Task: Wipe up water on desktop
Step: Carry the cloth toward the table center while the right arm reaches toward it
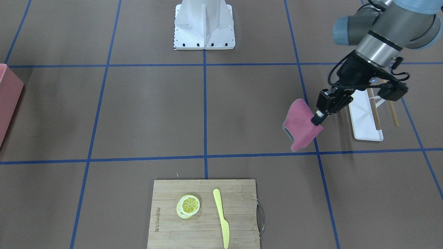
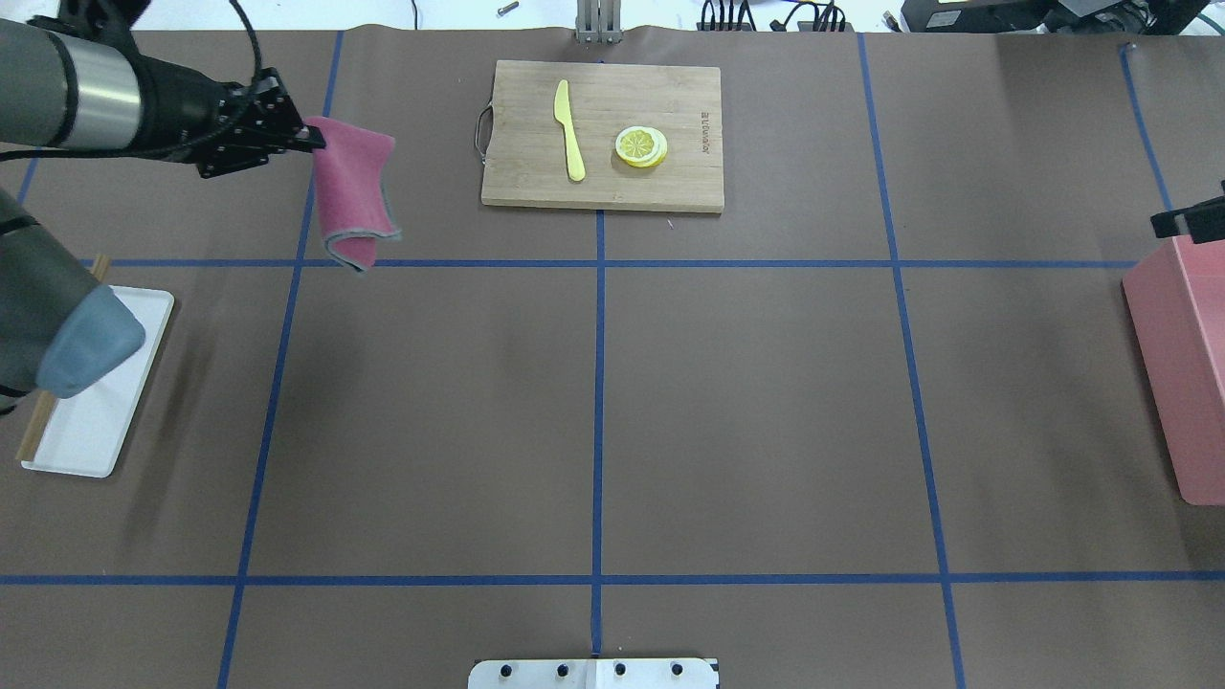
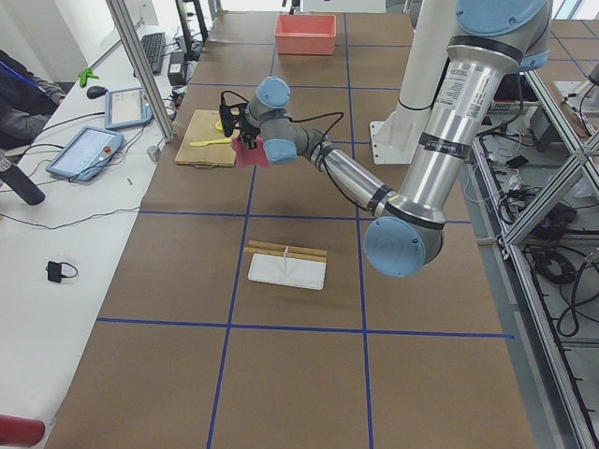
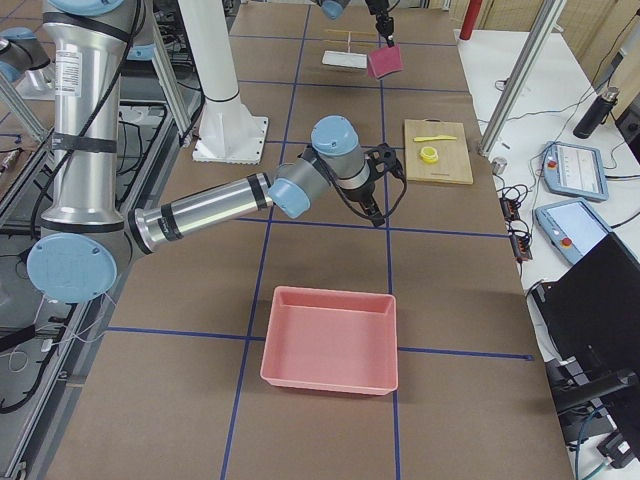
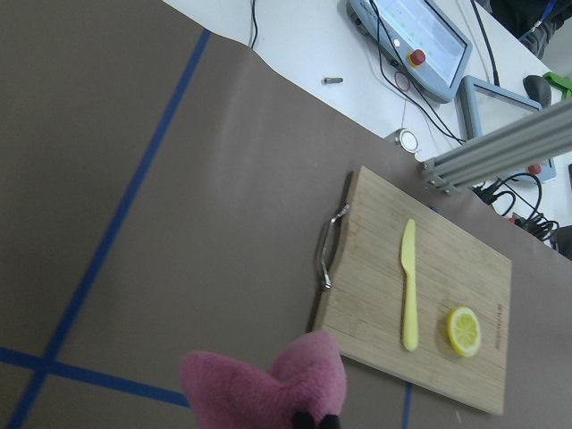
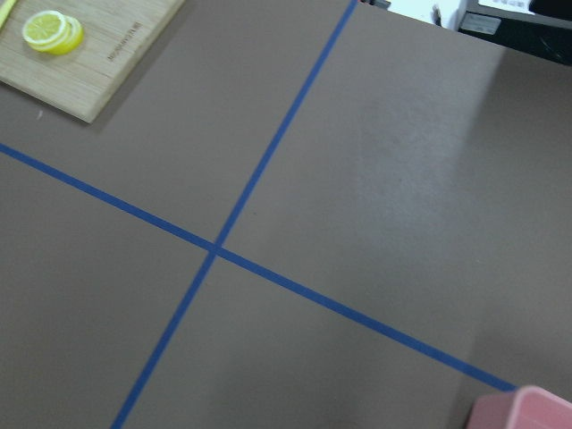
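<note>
Brown matte paper covers the bench (image 2: 766,402), split into big rectangles by thin blue tape lines. A white side desk with teach pendants (image 3: 89,150) runs along the side across from the robot. The left claw (image 1: 316,119) is clamped on a pink cloth (image 1: 301,126), which hangs from it over the bench near a white tray (image 1: 361,121). A bamboo cutting board (image 1: 204,221) carries a yellow knife (image 1: 221,218) and lemon slices (image 1: 189,205). The right claw (image 4: 376,212) hovers near a pink bin (image 4: 330,340); the claw is wide open.
</note>
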You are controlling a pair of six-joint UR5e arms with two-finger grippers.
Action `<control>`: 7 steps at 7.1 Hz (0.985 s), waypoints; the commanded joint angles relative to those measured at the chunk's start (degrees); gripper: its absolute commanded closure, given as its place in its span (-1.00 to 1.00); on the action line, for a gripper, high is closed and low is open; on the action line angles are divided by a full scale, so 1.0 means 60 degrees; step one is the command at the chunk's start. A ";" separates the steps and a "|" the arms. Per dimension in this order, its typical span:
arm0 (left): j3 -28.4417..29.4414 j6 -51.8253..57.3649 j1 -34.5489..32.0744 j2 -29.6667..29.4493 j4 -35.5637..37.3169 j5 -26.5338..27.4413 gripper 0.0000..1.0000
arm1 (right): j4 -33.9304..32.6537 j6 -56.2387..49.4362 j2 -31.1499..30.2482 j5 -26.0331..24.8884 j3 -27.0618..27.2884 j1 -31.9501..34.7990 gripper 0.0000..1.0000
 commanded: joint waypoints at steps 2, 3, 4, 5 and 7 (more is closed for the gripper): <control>-0.0027 -0.1750 0.1836 -0.2001 0.1383 0.1451 1.00 | 0.0881 0.1001 0.1094 -0.0947 0.0067 -0.1815 -0.96; -0.0027 -0.1987 0.2116 -0.2384 0.1563 0.1672 1.00 | 0.1187 0.1003 0.1315 -0.1746 0.0082 -0.2471 -0.96; -0.0027 -0.2004 0.2235 -0.2475 0.1565 0.1732 1.00 | 0.1523 0.1003 0.1462 -0.3030 0.0082 -0.3420 -0.95; 0.0002 -0.2178 0.2424 -0.2795 0.1565 0.1732 1.00 | 0.1527 0.1017 0.1899 -0.4058 0.0082 -0.4227 -0.85; 0.0046 -0.2910 0.2689 -0.3411 0.1565 0.1921 1.00 | 0.1498 0.1017 0.2457 -0.5163 0.0096 -0.5270 -0.86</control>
